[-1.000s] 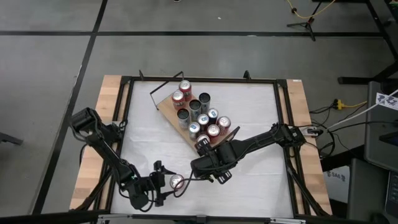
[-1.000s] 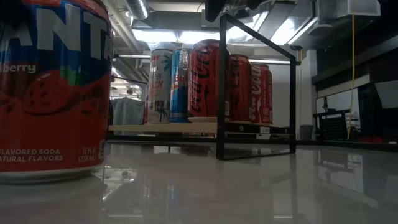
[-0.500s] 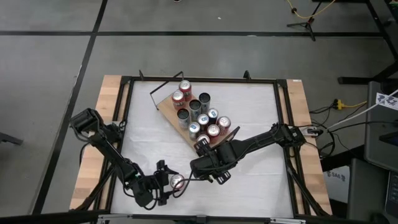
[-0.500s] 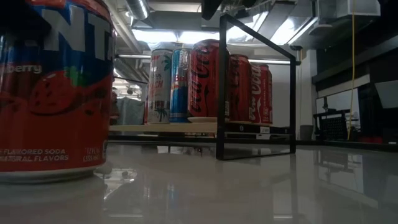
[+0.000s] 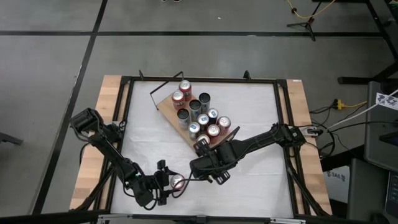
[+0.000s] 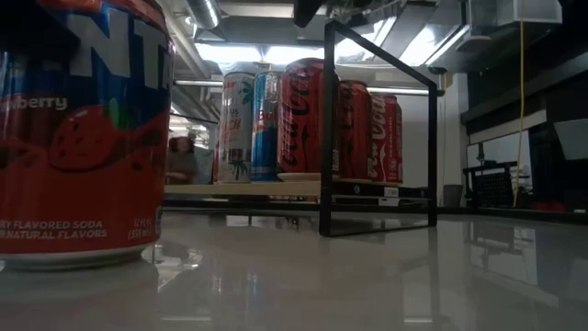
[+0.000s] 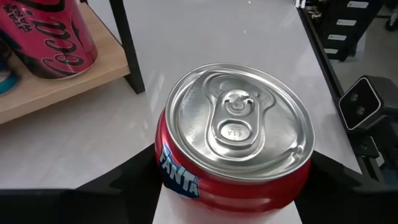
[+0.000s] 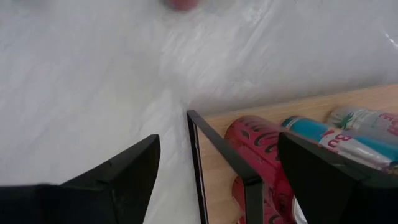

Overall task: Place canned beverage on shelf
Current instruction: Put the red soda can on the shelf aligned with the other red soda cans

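My left gripper [image 7: 233,180] clasps the Fanta can [image 7: 235,146]; right gripper [image 8: 217,165] hangs released by the shelf [image 5: 186,121] — lifting could clip its rail.

Seen from above, we find a white table [image 5: 249,180] in a black frame, with light wooden boards [image 5: 111,99] along its left and right sides. It stands on a grey floor [image 5: 50,56] crossed by dark lines. A yellow cable [image 5: 305,9] loops across the floor beyond the table's far edge, near the legs of a black stand [image 5: 305,25]. At table-top height, we look into a room with bright ceiling lights [image 6: 230,51], where a person [image 6: 184,156] shows far off and blurred. A dark rack [image 6: 491,188] stands to the right, and a small black camera [image 7: 364,109] sits at the table's edge.
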### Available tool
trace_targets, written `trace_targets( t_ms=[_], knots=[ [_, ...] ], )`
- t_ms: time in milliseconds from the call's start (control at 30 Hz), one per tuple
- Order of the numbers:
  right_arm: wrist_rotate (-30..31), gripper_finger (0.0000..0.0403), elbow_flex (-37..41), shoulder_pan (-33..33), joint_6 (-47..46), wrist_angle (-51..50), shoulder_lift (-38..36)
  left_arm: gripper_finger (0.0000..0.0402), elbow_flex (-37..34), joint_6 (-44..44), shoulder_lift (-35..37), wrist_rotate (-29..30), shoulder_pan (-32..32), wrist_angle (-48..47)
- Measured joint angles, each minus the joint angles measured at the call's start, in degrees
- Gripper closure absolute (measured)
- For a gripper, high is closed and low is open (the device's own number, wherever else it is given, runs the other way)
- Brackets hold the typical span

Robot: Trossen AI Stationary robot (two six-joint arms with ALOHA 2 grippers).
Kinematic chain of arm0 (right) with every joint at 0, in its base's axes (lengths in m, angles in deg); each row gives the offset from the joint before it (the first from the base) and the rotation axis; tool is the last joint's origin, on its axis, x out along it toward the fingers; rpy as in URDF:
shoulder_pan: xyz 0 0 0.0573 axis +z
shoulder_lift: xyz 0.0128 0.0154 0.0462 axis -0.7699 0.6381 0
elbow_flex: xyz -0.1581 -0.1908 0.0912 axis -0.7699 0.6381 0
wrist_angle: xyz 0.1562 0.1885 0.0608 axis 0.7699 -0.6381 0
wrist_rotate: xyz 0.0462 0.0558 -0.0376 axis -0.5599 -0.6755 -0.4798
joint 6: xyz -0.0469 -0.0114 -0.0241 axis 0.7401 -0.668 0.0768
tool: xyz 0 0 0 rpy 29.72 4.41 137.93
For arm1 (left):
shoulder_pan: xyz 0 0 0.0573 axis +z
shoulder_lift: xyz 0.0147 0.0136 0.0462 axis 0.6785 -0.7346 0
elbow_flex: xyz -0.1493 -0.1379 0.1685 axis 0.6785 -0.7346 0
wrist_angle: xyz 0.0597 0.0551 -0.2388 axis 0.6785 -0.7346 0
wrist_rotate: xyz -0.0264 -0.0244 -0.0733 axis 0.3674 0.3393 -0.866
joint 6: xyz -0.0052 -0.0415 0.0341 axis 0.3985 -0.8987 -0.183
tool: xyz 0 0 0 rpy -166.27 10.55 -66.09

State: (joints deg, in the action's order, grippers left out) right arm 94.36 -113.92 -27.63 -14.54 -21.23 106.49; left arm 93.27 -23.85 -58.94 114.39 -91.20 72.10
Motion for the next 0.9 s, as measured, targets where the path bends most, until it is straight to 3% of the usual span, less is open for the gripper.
trace_targets(
  t_ms=[167,400,633,900],
  knots=[
    [0.0,0.0086,0.0,0.0,0.02,1.53,0.0,0.0132,0.0,2.39,0.77,-1.34,0.27,-0.88],
    [0.02,0.0086,0.0,0.0,0.02,3.45,0.0,0.0132,-0.04,4.68,6.23,-2.35,0.72,-9.84],
    [0.09,0.0086,0.0,0.01,-0.05,3.49,0.0,0.0132,-0.04,9.15,15.2,-1.86,2.43,-15.64],
    [0.11,0.0086,0.0,0.01,-0.11,3.67,0.0,0.0132,-0.04,17.8,30.53,-2.85,5.67,-25.0]
  ],
)
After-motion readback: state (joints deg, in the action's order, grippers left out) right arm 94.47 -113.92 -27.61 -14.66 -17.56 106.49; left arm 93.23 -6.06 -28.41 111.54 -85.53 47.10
